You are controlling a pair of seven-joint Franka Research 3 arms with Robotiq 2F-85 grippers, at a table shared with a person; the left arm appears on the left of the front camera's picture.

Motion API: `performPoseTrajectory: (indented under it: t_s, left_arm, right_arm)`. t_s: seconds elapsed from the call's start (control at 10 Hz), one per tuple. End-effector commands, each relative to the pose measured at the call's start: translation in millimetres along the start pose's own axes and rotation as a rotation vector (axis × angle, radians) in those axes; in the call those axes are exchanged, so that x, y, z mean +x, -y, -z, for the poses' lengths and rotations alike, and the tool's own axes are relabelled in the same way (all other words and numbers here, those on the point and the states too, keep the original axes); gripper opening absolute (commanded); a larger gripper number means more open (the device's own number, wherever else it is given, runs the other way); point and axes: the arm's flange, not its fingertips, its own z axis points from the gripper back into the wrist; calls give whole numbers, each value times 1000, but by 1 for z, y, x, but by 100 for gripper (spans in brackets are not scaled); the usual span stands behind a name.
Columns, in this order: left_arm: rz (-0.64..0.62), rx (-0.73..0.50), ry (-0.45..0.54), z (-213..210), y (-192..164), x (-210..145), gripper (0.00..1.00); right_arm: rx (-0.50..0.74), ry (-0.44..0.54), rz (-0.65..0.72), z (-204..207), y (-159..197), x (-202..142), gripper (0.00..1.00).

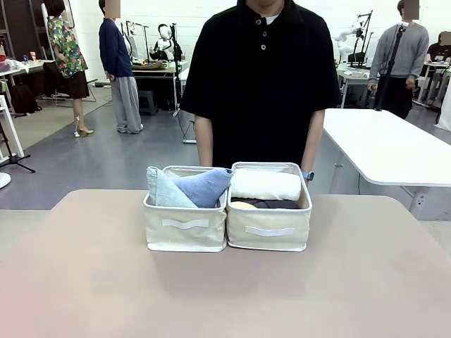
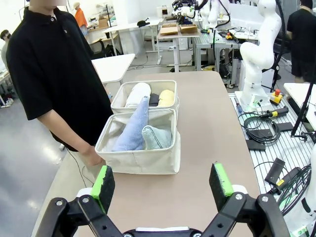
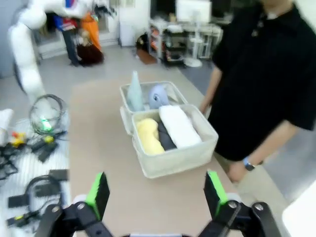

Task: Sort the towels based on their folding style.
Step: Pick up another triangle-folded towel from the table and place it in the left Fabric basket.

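Left hand: spread wide, nothing in it, above the counter, well short of the bins. Right hand: likewise wide open and bare, over the counter's other end.

Two beige bins touch side by side mid-counter. Left bin holds the pale green cone towel and the light blue cone towel, leaning together. Right bin holds the white rolled towel, with the yellow roll and dark grey roll beside it.

A person in a black shirt stands just behind the bins.
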Motion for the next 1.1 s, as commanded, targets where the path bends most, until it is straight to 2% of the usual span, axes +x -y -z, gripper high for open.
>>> performPoseTrajectory:
  t_s: [0.0, 0.3, 0.5, 0.6, 1.0]
  left_arm:
    - [5, 4, 14, 0, 2, 2, 100]
    - [5, 4, 14, 0, 2, 2, 100]
    - [5, 4, 14, 0, 2, 2, 100]
    - [5, 4, 14, 0, 2, 2, 100]
    - [5, 4, 14, 0, 2, 2, 100]
  right_arm:
    - [136, 5, 31, -11, 33, -21, 100]
    - [79, 85, -28, -23, 36, -36, 100]
    - [40, 61, -29, -32, 31, -40, 100]
    - [82, 84, 11, -20, 36, -48, 100]
    - [82, 84, 11, -20, 36, -48, 100]
